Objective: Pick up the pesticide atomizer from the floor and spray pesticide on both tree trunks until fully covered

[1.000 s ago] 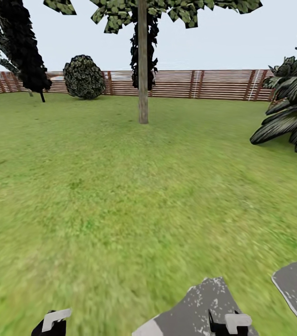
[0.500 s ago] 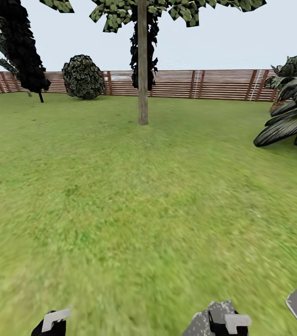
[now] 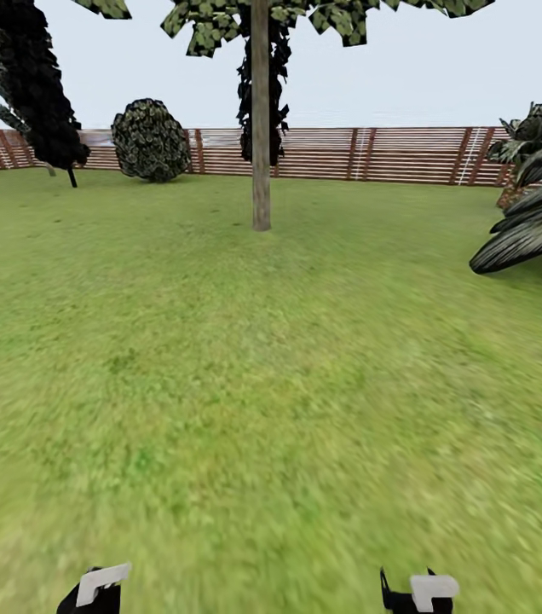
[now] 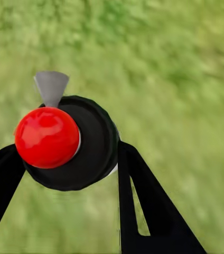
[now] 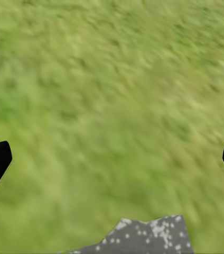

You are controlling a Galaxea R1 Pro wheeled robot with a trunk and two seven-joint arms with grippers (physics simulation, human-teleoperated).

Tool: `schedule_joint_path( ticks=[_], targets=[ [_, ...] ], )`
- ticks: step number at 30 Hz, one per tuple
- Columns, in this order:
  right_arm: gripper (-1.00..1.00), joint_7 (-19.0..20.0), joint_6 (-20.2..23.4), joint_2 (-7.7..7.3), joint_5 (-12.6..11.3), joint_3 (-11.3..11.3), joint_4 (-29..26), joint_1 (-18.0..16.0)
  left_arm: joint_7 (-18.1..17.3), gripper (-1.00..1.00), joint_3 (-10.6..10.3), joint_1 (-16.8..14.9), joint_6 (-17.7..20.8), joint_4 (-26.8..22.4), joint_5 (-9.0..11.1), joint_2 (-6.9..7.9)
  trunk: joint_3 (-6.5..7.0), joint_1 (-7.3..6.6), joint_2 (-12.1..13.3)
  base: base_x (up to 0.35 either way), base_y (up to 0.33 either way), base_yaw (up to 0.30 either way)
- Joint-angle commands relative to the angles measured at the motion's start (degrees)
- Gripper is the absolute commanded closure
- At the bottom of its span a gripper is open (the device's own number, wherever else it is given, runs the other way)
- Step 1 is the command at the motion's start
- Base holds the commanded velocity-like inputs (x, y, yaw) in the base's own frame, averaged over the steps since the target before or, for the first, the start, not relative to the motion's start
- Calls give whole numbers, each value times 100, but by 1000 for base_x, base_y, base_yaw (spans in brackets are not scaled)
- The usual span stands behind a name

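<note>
Wide green lawn [image 3: 245, 367] closed off by a brown slat fence [image 3: 390, 153] under a pale sky. Straight ahead, well off, a tree [image 3: 260, 17] with a thin pale trunk [image 3: 260, 128]; round bush [image 3: 151, 141] by the fence. Left gripper [image 4: 64, 174] clamped on the atomizer [image 4: 64, 140], red ball and black cap between the fingers. Right gripper [image 5: 112, 159] spread wide over grass, a grey speckled slab [image 5: 138, 235] below it.
</note>
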Motion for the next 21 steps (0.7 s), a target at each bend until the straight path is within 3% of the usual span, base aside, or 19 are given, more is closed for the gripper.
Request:
schedule_joint_path(
  ticks=[1,8,21],
  targets=[
    [-100,0,0,0,0,1,0,0,0,100,1,0,0,-1,0,0,0,0,0,339,0,0],
    [-100,0,0,0,0,2,1,0,0,100,-3,0,0,1,0,-3,0,0,0,339,0,119],
    [-100,-1,0,0,0,-2,11,-1,0,100,-2,1,0,5,0,-9,0,0,0,339,0,6]
  ],
)
